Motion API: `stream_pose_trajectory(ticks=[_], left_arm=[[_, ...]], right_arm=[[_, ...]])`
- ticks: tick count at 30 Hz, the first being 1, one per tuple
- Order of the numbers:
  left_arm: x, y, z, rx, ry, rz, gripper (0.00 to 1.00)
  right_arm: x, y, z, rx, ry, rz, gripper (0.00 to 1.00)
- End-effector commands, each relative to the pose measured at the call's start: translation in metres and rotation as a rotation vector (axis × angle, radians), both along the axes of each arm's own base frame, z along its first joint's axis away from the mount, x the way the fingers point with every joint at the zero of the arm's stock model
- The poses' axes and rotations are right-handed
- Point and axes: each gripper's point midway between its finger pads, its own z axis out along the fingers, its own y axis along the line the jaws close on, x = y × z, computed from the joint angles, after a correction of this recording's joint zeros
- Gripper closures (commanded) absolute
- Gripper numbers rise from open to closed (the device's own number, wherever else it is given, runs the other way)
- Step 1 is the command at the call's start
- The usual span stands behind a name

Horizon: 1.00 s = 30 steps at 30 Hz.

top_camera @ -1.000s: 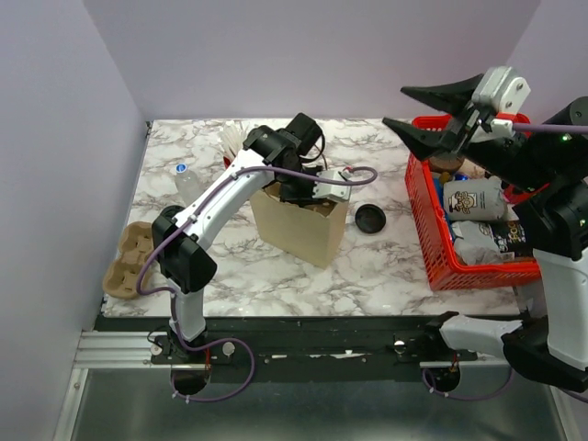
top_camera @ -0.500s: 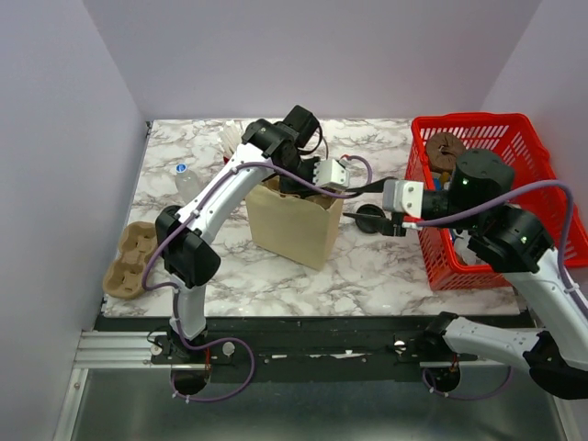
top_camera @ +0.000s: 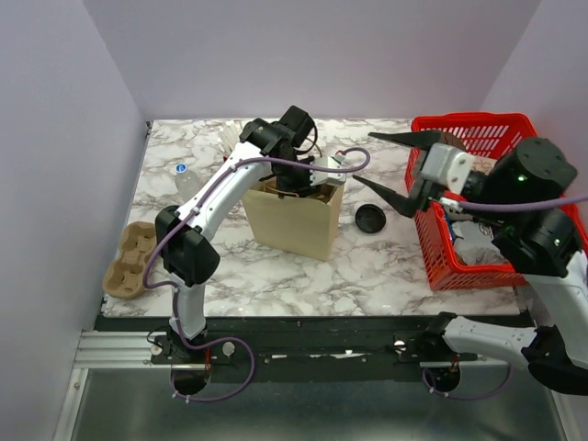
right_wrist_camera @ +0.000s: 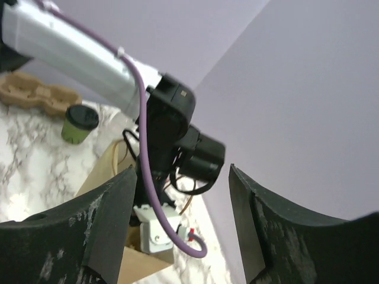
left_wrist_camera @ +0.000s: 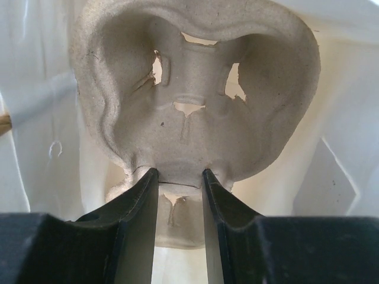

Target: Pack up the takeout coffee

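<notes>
The takeout coffee (right_wrist_camera: pixel 77 125), a small green cup with a black lid, shows only in the right wrist view, standing on the marble beyond the brown paper bag (top_camera: pixel 292 223). In the top view my left arm covers it. My left gripper (left_wrist_camera: pixel 180 176) reaches down into the bag and is shut on the edge of a moulded pulp cup carrier (left_wrist_camera: pixel 195 94) inside it. My right gripper (top_camera: pixel 390 167) hovers open just right of the bag, above the table, with nothing between its fingers (right_wrist_camera: pixel 112 207).
A red basket (top_camera: pixel 424 213) of packaged goods stands at the right. A loose flat black disc (top_camera: pixel 370 219) lies between bag and basket. A second pulp carrier (top_camera: pixel 129 259) lies at the left edge, with a small bottle (top_camera: pixel 184 180) and white sticks (top_camera: pixel 230 138) behind it.
My right arm swung down from high over the basket to the black disc, then rose with its jaws wider beside the bag. The left gripper stayed in the bag, which shifted slightly.
</notes>
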Motion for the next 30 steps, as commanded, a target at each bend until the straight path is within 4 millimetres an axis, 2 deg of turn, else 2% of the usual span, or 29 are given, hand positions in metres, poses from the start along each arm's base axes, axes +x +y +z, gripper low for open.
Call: stream_pose_trajectory(ticks=[1, 2, 3, 5, 7, 8, 10, 11, 12, 14, 17, 21, 25, 30], left_arm=[[-0.029, 0.016, -0.005, 0.043, 0.158, 0.047, 1.0], [-0.028, 0.016, -0.005, 0.041, 0.164, 0.056, 1.0], [-0.028, 0.017, -0.005, 0.037, 0.17, 0.069, 1.0], [-0.028, 0.018, -0.006, 0.039, 0.176, 0.078, 1.0], [-0.03, 0.019, -0.007, 0.038, 0.185, 0.09, 1.0], [-0.031, 0.019, -0.007, 0.036, 0.187, 0.093, 1.0], [-0.032, 0.018, -0.007, 0.031, 0.199, 0.102, 1.0], [-0.034, 0.017, -0.007, 0.03, 0.211, 0.113, 1.0], [-0.034, 0.017, -0.007, 0.03, 0.215, 0.115, 1.0], [-0.036, 0.017, -0.007, 0.026, 0.225, 0.124, 1.0], [-0.037, 0.016, -0.007, 0.023, 0.231, 0.127, 1.0], [-0.036, 0.016, -0.006, 0.022, 0.23, 0.133, 1.0], [-0.036, 0.016, -0.007, 0.023, 0.234, 0.137, 1.0], [-0.036, 0.016, -0.006, 0.023, 0.235, 0.14, 1.0]], right_arm=[[-0.023, 0.0, -0.003, -0.033, 0.028, 0.094, 0.28], [-0.03, 0.001, -0.01, -0.054, 0.031, 0.128, 0.3], [-0.031, 0.004, -0.035, -0.122, 0.067, 0.153, 0.32], [-0.038, 0.008, -0.064, -0.198, 0.113, 0.206, 0.4], [-0.036, 0.013, -0.111, -0.293, 0.171, 0.236, 0.44], [-0.034, 0.016, -0.123, -0.305, 0.19, 0.239, 0.44], [-0.027, 0.025, -0.135, -0.306, 0.189, 0.24, 0.44], [-0.023, 0.028, -0.148, -0.322, 0.208, 0.237, 0.44], [-0.018, 0.035, -0.15, -0.313, 0.201, 0.236, 0.45], [-0.001, 0.045, -0.168, -0.33, 0.232, 0.186, 0.45], [0.012, 0.061, -0.172, -0.304, 0.256, 0.152, 0.43], [0.019, 0.077, -0.174, -0.238, 0.266, 0.121, 0.39], [0.026, 0.09, -0.165, -0.181, 0.24, 0.083, 0.37], [0.037, 0.108, -0.177, -0.179, 0.222, 0.03, 0.33]])
